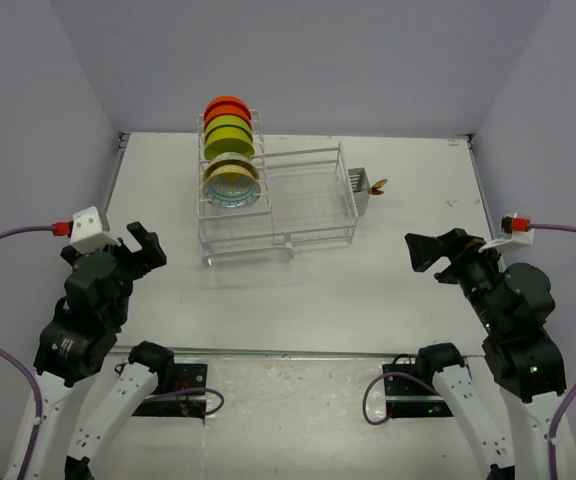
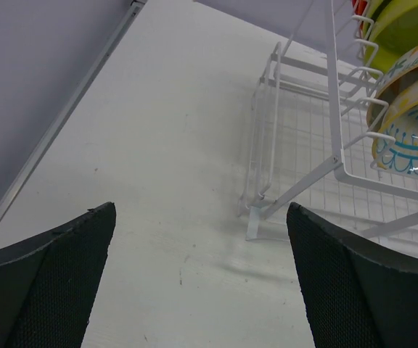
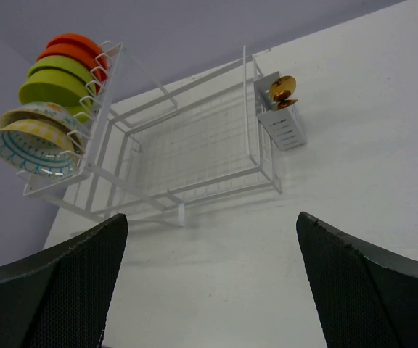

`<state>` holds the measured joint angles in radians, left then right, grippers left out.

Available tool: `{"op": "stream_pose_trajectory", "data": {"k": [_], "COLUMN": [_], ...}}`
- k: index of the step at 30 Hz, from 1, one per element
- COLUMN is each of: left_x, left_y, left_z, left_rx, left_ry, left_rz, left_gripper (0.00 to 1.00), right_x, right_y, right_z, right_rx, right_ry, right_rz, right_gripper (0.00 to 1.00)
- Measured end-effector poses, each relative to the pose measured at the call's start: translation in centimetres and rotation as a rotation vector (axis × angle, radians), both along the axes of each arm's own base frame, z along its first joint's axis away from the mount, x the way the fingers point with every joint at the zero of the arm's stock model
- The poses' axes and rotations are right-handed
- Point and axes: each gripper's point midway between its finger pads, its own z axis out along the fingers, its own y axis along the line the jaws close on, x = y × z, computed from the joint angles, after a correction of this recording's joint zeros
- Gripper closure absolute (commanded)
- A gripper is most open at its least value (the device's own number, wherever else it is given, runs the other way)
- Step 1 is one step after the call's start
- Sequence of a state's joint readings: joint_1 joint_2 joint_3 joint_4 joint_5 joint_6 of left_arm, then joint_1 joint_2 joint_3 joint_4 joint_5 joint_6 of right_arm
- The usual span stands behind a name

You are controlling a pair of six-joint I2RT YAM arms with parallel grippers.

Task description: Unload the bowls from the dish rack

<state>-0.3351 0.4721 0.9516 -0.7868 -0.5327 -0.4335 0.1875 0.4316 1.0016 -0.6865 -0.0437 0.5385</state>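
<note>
The white wire dish rack (image 1: 308, 205) stands at the middle back of the table. Its taller slotted end at the left holds several bowls on edge: orange-red bowls (image 1: 226, 106) at the back, lime-green bowls (image 1: 228, 135) in the middle, flower-patterned bowls (image 1: 232, 180) in front. My left gripper (image 1: 148, 247) is open and empty, left of the rack's near corner. My right gripper (image 1: 420, 252) is open and empty, right of the rack. The left wrist view shows the rack (image 2: 296, 145) and a patterned bowl (image 2: 412, 123). The right wrist view shows the rack (image 3: 194, 145) and all the bowls (image 3: 49, 87).
A small cutlery basket (image 1: 358, 188) hangs on the rack's right end with a golden-brown utensil (image 1: 378, 185) sticking out; both show in the right wrist view (image 3: 281, 123). Grey walls close in the table at the left, back and right.
</note>
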Motion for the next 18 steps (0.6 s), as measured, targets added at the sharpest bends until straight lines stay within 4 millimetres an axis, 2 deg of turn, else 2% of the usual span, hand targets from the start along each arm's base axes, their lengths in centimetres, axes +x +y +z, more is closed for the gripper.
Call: {"op": "stream_pose_trajectory", "data": {"k": [7, 12, 15, 18], "left_x": [-0.4, -0.4, -0.4, -0.1], "left_y": [0.0, -0.8, -2.5, -5.7], "left_z": [1.9, 2.2, 2.6, 4.4], "left_rx": [-0.032, -0.055, -0.112, -0.250], "left_ry": [-0.039, -0.045, -0.051, -0.094], "left_rz": [0.004, -0.037, -0.118, -0.250], "left_gripper": [0.00, 0.00, 0.00, 0.00], "right_x": [0.8, 1.0, 0.9, 0.9], "right_y": [0.2, 1.0, 1.4, 1.5], "right_z": [-1.2, -1.7, -1.4, -0.8], "right_rx": [0.007, 0.049, 0.070, 0.085], "right_ry": [0.047, 0.052, 0.038, 0.016], "right_rz": [-0.001, 0.029, 0.042, 0.050], "right_gripper": [0.01, 0.01, 0.01, 0.01]}}
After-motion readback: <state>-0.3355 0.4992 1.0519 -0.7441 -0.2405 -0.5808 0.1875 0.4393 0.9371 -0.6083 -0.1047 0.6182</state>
